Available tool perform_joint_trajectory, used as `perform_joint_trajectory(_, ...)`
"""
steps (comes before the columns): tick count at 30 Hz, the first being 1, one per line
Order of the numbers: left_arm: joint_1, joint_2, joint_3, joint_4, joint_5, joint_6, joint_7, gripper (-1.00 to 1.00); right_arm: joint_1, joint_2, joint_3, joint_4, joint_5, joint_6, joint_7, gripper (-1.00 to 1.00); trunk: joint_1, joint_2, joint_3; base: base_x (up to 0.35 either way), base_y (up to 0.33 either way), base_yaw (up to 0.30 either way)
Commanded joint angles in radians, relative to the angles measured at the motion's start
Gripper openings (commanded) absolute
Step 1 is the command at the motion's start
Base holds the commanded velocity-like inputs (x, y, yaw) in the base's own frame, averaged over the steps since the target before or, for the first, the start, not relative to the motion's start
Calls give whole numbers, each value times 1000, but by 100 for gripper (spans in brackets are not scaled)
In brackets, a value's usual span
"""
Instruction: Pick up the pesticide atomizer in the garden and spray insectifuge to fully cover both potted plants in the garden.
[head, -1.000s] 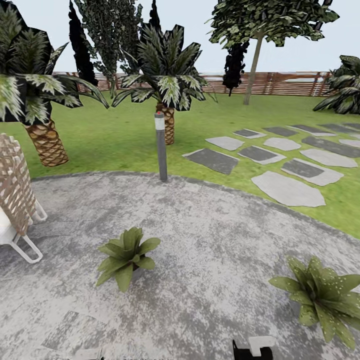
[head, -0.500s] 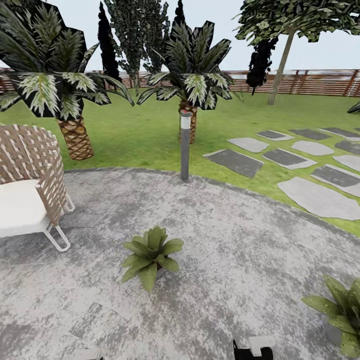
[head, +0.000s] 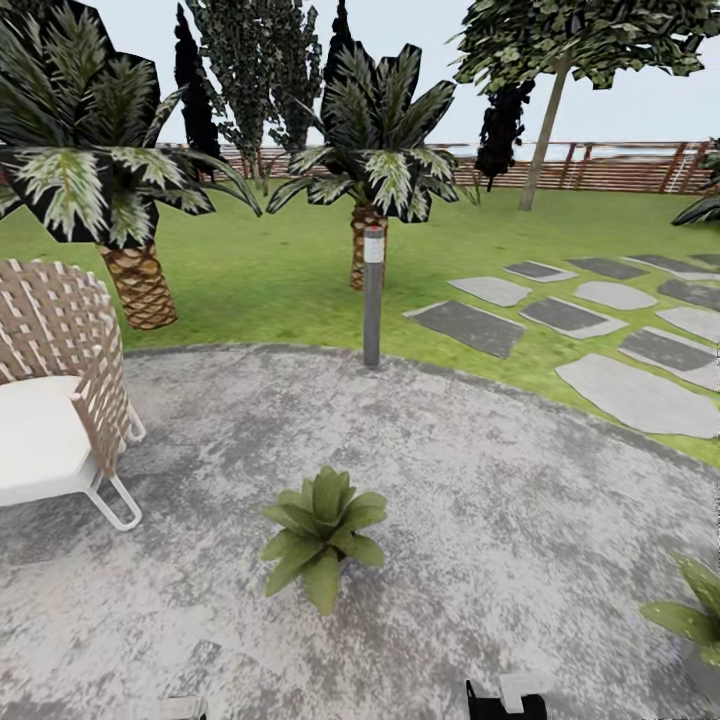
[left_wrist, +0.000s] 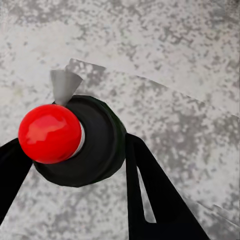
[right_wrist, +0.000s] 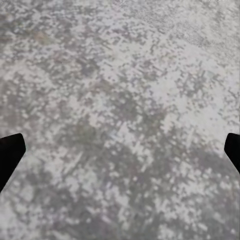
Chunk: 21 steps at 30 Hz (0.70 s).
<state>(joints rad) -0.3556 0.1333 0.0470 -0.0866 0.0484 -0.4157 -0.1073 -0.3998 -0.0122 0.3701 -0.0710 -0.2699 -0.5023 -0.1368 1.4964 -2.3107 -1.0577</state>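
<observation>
The pesticide atomizer (left_wrist: 92, 145), a dark bottle with a red top (left_wrist: 50, 132), sits between the two black fingers (left_wrist: 150, 200) of my left gripper (left_wrist: 75, 165), which is shut on it above the mottled paving. My right gripper (right_wrist: 120, 152) is open over bare paving, its fingertips (right_wrist: 10, 155) far apart with nothing between them. One potted plant (head: 320, 535) stands on the round paved area (head: 480, 480) just ahead of me, its leaves plain green. The other potted plant (head: 690, 615) is cut off by the right edge of the head view.
A woven chair with a white cushion (head: 55, 400) stands at the left. A grey lamp post (head: 373, 295) rises at the far rim of the paving, with palms (head: 140, 285) and lawn (head: 270, 270) behind. Stepping stones (head: 600, 330) lead off right toward the wooden fence (head: 620, 170).
The whole head view has shifted, so the camera moved: more of the chair came into sight at the left and the right-hand plant slid to the picture's edge. The things themselves stayed put.
</observation>
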Motion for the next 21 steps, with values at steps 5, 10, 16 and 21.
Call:
perform_joint_trajectory(5, 0, 0, 5, 1, 5, -2, -9, -100, -1, 0, 9, 0, -6, -2, -4, 100, 0, 0, 4, 133, 290, -222)
perform_joint_trajectory(10, 0, 0, 5, 1, 5, -2, -9, -100, -1, 0, 9, 0, -6, -2, -4, 100, 0, 0, 8, 104, 296, -222)
perform_joint_trajectory(16, 0, 0, 5, 1, 5, -2, -9, -100, -1, 0, 10, 0, -6, -2, -4, 100, 0, 0, 14, 91, 298, -222)
perform_joint_trajectory(21, 0, 0, 5, 1, 5, -2, -9, -100, -1, 0, 10, 0, -6, -2, -4, 100, 0, 0, 18, 90, 299, -222)
